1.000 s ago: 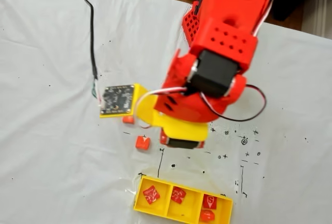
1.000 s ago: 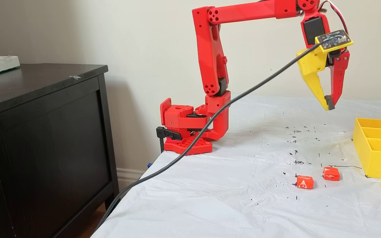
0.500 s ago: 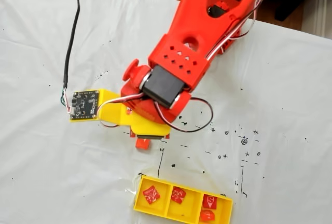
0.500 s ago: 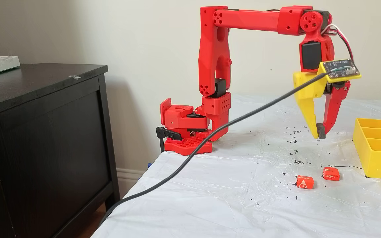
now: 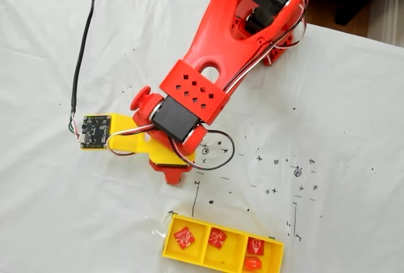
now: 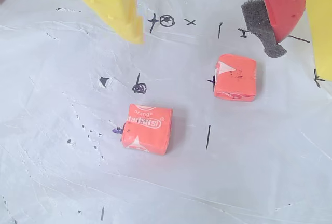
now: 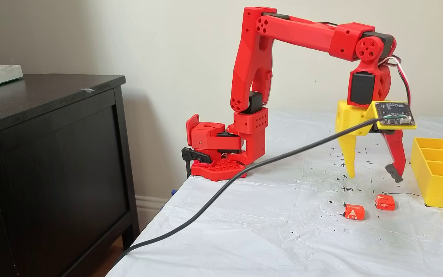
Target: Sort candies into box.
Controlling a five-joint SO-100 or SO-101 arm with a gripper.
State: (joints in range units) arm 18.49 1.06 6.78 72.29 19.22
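The gripper (image 7: 373, 177) hangs above the white counter (image 7: 244, 238) with its yellow and red fingers spread wide apart. It holds nothing.

Two orange candies lie on the counter just below it. In the wrist view, one candy (image 6: 236, 77) sits near the red finger (image 6: 282, 6), not touching it. The other candy (image 6: 147, 128) lies a little farther from the fingertips, lower in the picture.

The yellow box (image 5: 222, 247) has three compartments in a row. I count four candies inside it in the fixed view from above: one (image 5: 184, 237) in the left part, one (image 5: 217, 237) in the middle, and two in the right part (image 5: 254, 253).
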